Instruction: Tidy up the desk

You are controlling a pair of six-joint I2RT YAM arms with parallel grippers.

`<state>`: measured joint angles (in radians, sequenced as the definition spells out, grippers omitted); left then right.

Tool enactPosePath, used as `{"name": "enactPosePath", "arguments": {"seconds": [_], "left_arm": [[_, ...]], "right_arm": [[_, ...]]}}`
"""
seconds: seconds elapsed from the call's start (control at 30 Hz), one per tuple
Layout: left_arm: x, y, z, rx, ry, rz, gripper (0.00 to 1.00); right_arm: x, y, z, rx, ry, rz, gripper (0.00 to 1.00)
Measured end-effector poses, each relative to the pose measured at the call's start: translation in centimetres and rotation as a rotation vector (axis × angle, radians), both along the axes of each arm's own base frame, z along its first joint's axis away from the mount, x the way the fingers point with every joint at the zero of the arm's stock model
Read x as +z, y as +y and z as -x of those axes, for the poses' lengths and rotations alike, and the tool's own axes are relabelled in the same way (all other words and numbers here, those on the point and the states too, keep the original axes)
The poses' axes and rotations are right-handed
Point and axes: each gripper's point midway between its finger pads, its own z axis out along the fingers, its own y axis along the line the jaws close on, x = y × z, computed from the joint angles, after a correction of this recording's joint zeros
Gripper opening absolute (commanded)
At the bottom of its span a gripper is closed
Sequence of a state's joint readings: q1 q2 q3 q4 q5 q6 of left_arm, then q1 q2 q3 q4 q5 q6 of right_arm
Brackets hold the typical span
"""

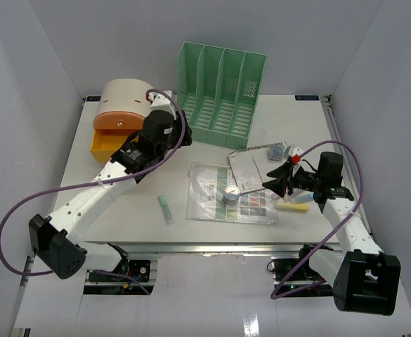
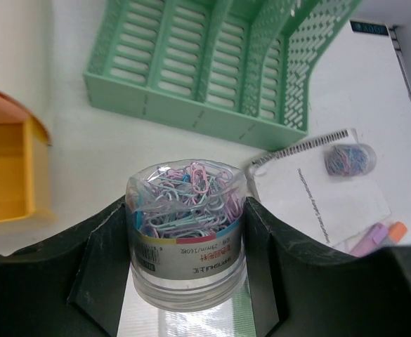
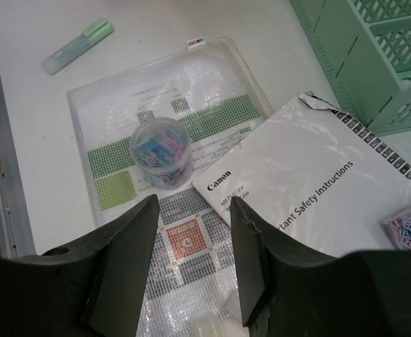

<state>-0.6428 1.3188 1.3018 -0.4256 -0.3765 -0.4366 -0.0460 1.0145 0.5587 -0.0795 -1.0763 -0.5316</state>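
Note:
The white desk (image 1: 300, 119) carries scattered stationery. My left gripper (image 2: 187, 235) is shut on a clear jar of pastel paper clips (image 2: 186, 210), a finger pressing on each side, beside the open orange drawer (image 2: 5, 168). My right gripper (image 3: 191, 239) (image 1: 279, 179) hangs open over a mesh document pouch (image 3: 121, 119), with nothing between its fingers. A second clip jar (image 3: 161, 151) (image 1: 231, 194) stands on that pouch. A third clip jar (image 2: 349, 159) (image 1: 277, 150) rests on a spiral-bound Canon booklet (image 3: 310, 175).
A green slotted file rack (image 1: 219, 91) stands at the back centre. A cream-and-orange drawer box (image 1: 124, 104) sits back left, its drawer (image 1: 107, 144) pulled out. A green highlighter (image 1: 165, 208) lies front left. More markers (image 1: 293, 203) lie under the right arm.

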Motion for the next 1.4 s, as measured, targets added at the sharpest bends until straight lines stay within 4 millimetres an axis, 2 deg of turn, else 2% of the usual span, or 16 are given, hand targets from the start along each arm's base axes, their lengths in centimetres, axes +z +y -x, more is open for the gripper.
{"name": "enactPosePath", "arguments": {"seconds": [0.1, 0.23, 0.27, 0.33, 0.4, 0.5, 0.7, 0.73, 0.87, 0.93, 1.0, 1.23, 1.4], "left_arm": [[1.6, 4.2, -0.8, 0.093, -0.040, -0.027, 0.02], [0.9, 10.7, -2.4, 0.252, -0.018, -0.081, 0.06], [0.6, 11.8, -2.6, 0.280, -0.009, -0.095, 0.07], [0.1, 12.7, -2.6, 0.295, 0.007, -0.115, 0.10], [-0.4, 12.8, -2.7, 0.290, 0.019, -0.128, 0.15], [-1.4, 12.9, -3.1, 0.282, 0.044, -0.144, 0.27], [-4.4, 13.6, -3.6, 0.296, 0.112, -0.179, 0.45], [-4.8, 13.8, -3.7, 0.300, 0.123, -0.184, 0.50], [-6.1, 14.4, -4.3, 0.315, 0.153, -0.197, 0.84], [-6.4, 14.5, -4.5, 0.315, 0.160, -0.199, 0.95], [-6.6, 14.5, -4.7, 0.312, 0.164, -0.198, 0.98], [-6.7, 14.1, -4.8, 0.281, 0.167, -0.190, 0.98], [-6.6, 13.1, -4.6, 0.220, 0.168, -0.173, 0.98]], "right_arm": [[0.0, 0.0, 0.0, 0.000, 0.000, 0.000, 0.52], [0.0, 0.0, 0.0, 0.000, 0.000, 0.000, 0.52], [0.0, 0.0, 0.0, 0.000, 0.000, 0.000, 0.52], [0.0, 0.0, 0.0, 0.000, 0.001, 0.000, 0.52], [0.0, 0.0, 0.0, 0.000, 0.001, 0.000, 0.52], [0.0, -0.1, 0.0, -0.003, 0.000, 0.000, 0.52], [0.0, -0.2, -0.1, -0.006, 0.000, 0.000, 0.52], [0.0, -0.2, -0.1, -0.006, 0.000, -0.001, 0.52], [0.0, -0.2, -0.1, -0.005, 0.000, -0.001, 0.52], [0.0, -0.2, -0.1, -0.005, 0.000, -0.001, 0.52], [0.0, -0.2, -0.1, -0.007, 0.000, -0.002, 0.53], [0.0, -0.3, -0.1, -0.007, -0.003, 0.000, 0.53], [-0.5, -0.3, 0.2, 0.002, 0.008, 0.012, 0.63]]}}
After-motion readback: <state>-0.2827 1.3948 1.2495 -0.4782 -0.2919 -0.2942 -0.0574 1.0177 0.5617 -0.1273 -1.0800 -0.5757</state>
